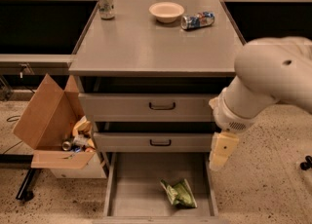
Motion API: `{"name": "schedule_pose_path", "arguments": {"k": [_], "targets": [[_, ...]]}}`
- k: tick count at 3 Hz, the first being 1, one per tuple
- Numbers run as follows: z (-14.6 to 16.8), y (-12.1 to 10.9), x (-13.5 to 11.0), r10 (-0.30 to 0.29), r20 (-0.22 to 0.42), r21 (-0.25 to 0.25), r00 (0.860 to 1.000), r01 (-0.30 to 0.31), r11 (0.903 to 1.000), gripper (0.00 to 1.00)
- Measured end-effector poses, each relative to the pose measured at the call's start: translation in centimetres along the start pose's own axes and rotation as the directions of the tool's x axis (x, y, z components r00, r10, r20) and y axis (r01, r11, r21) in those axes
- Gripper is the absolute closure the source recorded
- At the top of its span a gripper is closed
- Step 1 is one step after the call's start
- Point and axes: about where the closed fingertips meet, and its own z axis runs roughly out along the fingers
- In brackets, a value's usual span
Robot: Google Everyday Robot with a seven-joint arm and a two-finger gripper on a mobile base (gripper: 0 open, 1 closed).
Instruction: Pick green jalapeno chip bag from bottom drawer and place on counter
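Observation:
The green jalapeno chip bag [179, 193] lies crumpled on the floor of the open bottom drawer [131, 189], towards its front right. The counter [156, 43] is the grey cabinet top above. My gripper [222, 151] hangs from the white arm at the cabinet's right side, level with the second drawer, above and to the right of the bag and apart from it. Nothing shows in it.
On the counter stand a white bowl [166, 11], an upright can [105, 3] at the back left and a blue-and-silver can [197, 20] on its side. Two shorter drawers with black handles [162, 105] are above. An open cardboard box [53, 130] of litter stands left.

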Motion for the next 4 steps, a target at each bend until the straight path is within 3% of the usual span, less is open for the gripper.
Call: {"name": "schedule_pose_path", "arguments": {"k": [1, 2, 3, 4], "targets": [[5.4, 1.3, 1.2, 0.007, 0.032, -0.009, 0.999, -0.007, 0.9999, 0.00], [12.7, 1.9, 6.6, 0.039, 0.046, -0.017, 0.998, -0.038, 0.9991, 0.00], [21.3, 2.5, 10.4, 0.073, 0.086, -0.041, 0.994, -0.070, 0.9967, 0.00], [25.2, 4.0, 10.7, 0.097, 0.107, -0.097, 0.990, -0.087, 0.9915, 0.00]]}}
